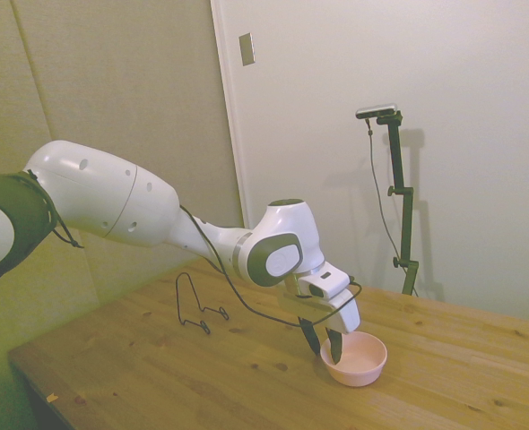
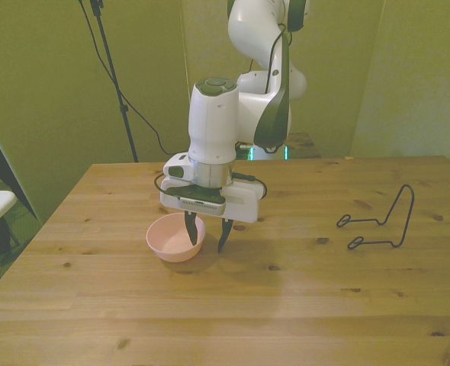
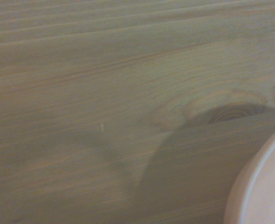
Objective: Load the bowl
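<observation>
Pincer (image 2: 207,235) pointing down, fingers spread apart, straddling the rim of the bowl (image 2: 173,240): one dark finger (image 2: 191,231) inside, the other just outside on the front view's right. Gripping nothing; contact with the rim not clear. Pale pink bowl (image 1: 359,361) upright on the wooden worktop (image 2: 286,305), toward the front view's left of centre, nothing visible in it. Thin black wire rack (image 2: 377,221) standing well apart on the front view's right. Blurred wood grain, a knot and a slice of pink rim (image 3: 258,186) up close in the wrist view.
</observation>
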